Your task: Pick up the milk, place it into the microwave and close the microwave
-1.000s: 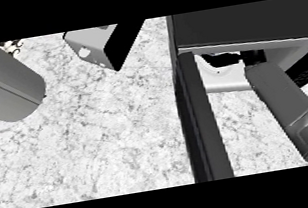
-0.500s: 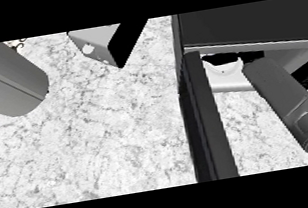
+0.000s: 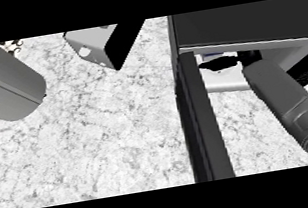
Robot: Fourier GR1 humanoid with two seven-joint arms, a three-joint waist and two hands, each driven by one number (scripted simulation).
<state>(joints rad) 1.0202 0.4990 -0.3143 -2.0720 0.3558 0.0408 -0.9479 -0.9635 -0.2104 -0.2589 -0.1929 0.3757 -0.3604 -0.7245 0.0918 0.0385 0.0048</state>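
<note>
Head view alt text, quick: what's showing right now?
The right hand is inside the open microwave, with its grey forearm crossing the opening. The door stands open over the marbled counter; the milk cannot be made out.

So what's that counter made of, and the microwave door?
The counter looks like white-grey marble or a stone lookalike: irregular grey veining all over. The microwave door seems dark plastic or painted metal, smooth with a faint sheen; I cannot tell which.
</note>
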